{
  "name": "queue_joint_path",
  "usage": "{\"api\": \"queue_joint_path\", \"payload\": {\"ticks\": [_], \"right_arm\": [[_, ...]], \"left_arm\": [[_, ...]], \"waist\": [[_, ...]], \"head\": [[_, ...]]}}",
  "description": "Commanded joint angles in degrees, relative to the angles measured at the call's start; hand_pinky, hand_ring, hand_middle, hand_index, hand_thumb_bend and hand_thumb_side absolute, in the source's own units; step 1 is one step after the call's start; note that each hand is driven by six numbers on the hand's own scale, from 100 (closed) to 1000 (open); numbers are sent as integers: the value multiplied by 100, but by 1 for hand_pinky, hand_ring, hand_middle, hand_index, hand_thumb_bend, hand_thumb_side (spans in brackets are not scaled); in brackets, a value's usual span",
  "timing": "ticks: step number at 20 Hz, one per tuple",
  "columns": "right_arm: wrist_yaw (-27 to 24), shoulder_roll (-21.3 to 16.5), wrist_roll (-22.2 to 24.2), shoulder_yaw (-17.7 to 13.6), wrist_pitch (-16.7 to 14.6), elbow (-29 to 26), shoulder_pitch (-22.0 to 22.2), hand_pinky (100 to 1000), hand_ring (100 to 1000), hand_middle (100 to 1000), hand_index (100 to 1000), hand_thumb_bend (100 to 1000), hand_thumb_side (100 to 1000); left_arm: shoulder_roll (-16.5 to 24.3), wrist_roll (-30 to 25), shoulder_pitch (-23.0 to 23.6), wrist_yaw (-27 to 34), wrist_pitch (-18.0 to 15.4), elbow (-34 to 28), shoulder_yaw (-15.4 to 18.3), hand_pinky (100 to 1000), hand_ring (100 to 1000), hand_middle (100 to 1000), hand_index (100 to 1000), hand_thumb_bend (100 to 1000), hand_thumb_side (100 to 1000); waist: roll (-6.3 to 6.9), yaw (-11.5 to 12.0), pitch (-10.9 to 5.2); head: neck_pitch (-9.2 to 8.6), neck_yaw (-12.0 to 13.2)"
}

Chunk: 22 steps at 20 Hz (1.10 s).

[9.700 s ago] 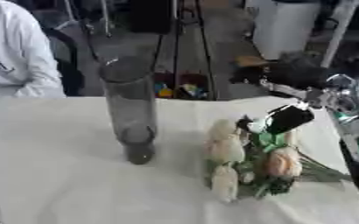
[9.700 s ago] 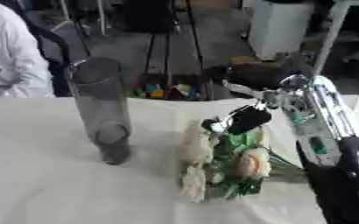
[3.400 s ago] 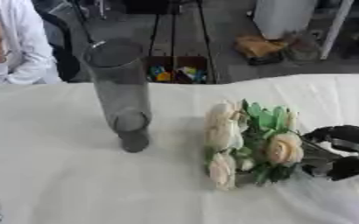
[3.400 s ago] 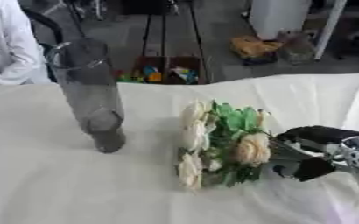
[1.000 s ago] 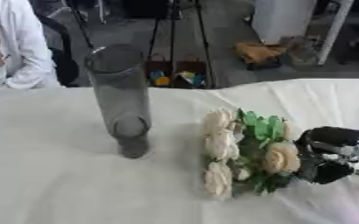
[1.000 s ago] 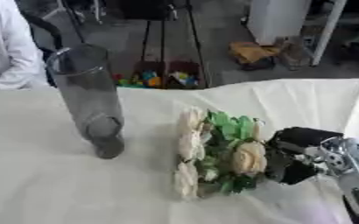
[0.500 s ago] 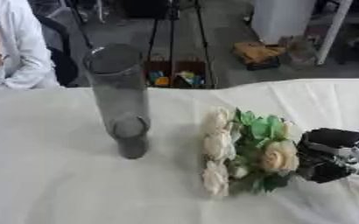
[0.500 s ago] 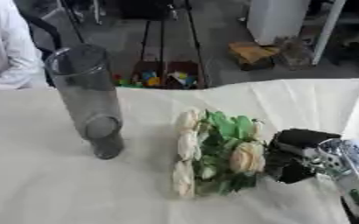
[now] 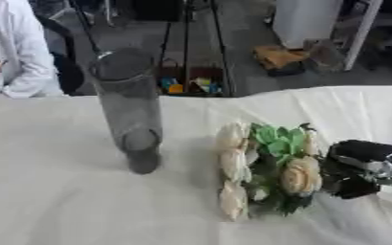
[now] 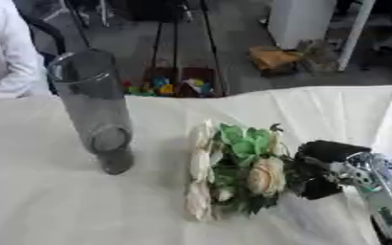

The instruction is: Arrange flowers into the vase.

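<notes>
This looks like a lab or workshop. Beyond the far edge of the cloth-covered tabletop [image 9: 57,201] lies a bare grey floor [image 9: 241,43] with black tripod legs [image 9: 187,28], a crate of bright small items [image 10: 170,86], a white cabinet [image 10: 304,19] and a brown bag [image 9: 279,60].

Right hand [image 10: 329,168] low at right, fingers curled.
</notes>
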Motion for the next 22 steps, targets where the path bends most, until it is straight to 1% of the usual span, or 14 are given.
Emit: {"api": "queue_joint_path", "payload": {"ticks": [1, 10, 16, 22], "right_arm": [[18, -113, -88, -49, 42, -71, -90, 223, 201, 164, 282, 100, 494], [-61, -141, -473, -152, 293, -231, -226, 162, 159, 127, 252, 100, 479], [-226, -176, -630, -237, 499, -376, -363, 147, 147, 116, 242, 100, 464], [-390, -182, -740, -273, 637, -517, -467, 132, 137, 106, 234, 100, 447]], "left_arm": [[39, -21, -95, 14, 0, -96, 8, 783, 854, 890, 957, 100, 1000], [44, -24, -84, 17, 4, -96, 9, 783, 854, 890, 957, 100, 1000], [50, -26, -86, 19, 2, -96, 10, 783, 854, 890, 957, 100, 1000], [50, -37, -90, 25, 0, -96, 4, 783, 854, 890, 957, 100, 1000]], "waist": [[-9, -5, -113], [-5, -14, -128], [2, 2, -140], [5, 20, -145]], "head": [[-70, -13], [-68, -11], [-67, -3], [-55, -6]]}}
